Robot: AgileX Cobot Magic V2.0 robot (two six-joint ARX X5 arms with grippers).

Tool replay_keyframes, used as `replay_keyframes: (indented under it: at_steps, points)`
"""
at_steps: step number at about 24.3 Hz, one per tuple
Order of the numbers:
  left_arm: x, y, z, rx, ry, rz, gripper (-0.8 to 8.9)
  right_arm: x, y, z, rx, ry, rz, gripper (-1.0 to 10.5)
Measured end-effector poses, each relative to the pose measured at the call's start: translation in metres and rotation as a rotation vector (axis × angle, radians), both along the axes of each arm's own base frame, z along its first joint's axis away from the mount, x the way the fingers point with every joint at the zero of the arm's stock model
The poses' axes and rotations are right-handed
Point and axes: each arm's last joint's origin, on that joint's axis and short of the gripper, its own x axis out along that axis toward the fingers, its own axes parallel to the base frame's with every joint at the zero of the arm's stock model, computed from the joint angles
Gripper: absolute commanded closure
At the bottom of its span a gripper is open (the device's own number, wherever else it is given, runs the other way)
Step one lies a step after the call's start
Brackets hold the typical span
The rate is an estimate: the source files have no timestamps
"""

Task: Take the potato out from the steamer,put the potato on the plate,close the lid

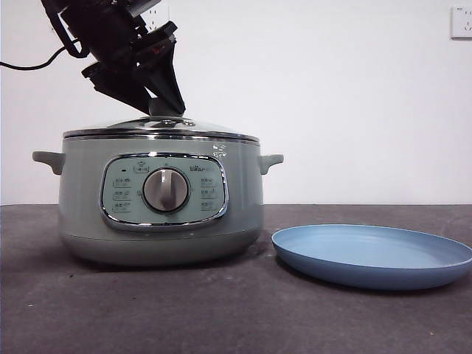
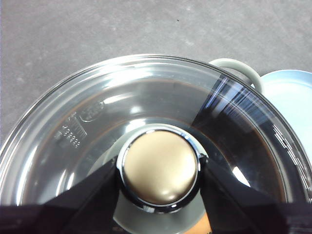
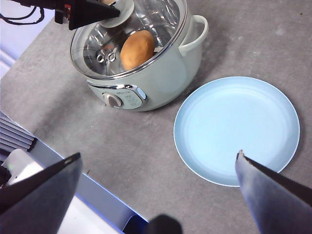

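Blue and bare, the plate (image 1: 372, 255) lies on the table (image 1: 184, 310) just beside the steamer (image 1: 158, 203). At the steamer's top, the left gripper (image 2: 160, 171) has its jaws clamped on the lid's knob (image 2: 160, 168); the lid (image 2: 146, 122) sits on the steamer. Beneath that gripper, seen through the glass, the potato (image 3: 137, 49) lies inside. High above the plate, the right gripper (image 3: 158, 173) hangs with jaws wide apart.

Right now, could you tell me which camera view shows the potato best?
The right wrist view: the potato shows clearly through the lid inside the steamer. The front view hides it; the left wrist view shows only an orange sliver.
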Motion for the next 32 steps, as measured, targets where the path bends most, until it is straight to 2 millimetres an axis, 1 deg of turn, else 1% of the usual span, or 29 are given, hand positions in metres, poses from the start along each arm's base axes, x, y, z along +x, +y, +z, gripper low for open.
replay_keyframes:
  at_steps: [8,10,13,15,17,20,23,26,28,29,32]
  points:
    - [-0.003,0.001,0.004,-0.002,-0.009,0.002,8.22,0.000,0.000,0.000,0.002,0.004,-0.003,2.9]
    - [-0.010,0.005,0.014,-0.010,-0.027,0.006,8.22,0.002,0.000,-0.001,0.003,0.012,-0.005,2.9]
    - [-0.027,0.015,0.038,-0.038,-0.080,0.021,8.22,0.009,0.001,-0.003,0.006,0.029,-0.009,2.9]
    - [-0.041,0.025,0.053,-0.052,-0.103,0.038,8.22,0.017,0.004,-0.003,0.015,0.030,-0.008,2.9]
    - [-0.058,0.037,0.067,-0.058,-0.115,0.060,8.23,0.030,0.011,-0.003,0.036,0.020,0.010,2.9]
    - [-0.094,0.060,0.089,-0.048,-0.134,0.120,8.22,0.055,0.032,-0.007,0.070,0.018,0.070,2.9]
    - [-0.137,0.081,0.107,-0.021,-0.170,0.195,8.22,0.086,0.067,-0.008,0.083,0.012,0.125,2.9]
    - [-0.171,0.093,0.114,-0.007,-0.168,0.239,8.22,0.111,0.099,-0.006,0.053,0.032,0.156,2.9]
    - [-0.185,0.097,0.115,-0.004,-0.164,0.253,8.22,0.124,0.117,-0.003,0.037,0.038,0.175,2.9]
    - [-0.195,0.100,0.116,-0.007,-0.161,0.259,8.22,0.134,0.130,-0.001,0.026,0.037,0.185,2.9]
    - [-0.214,0.105,0.117,-0.019,-0.159,0.270,8.22,0.157,0.163,0.001,-0.003,0.032,0.203,2.9]
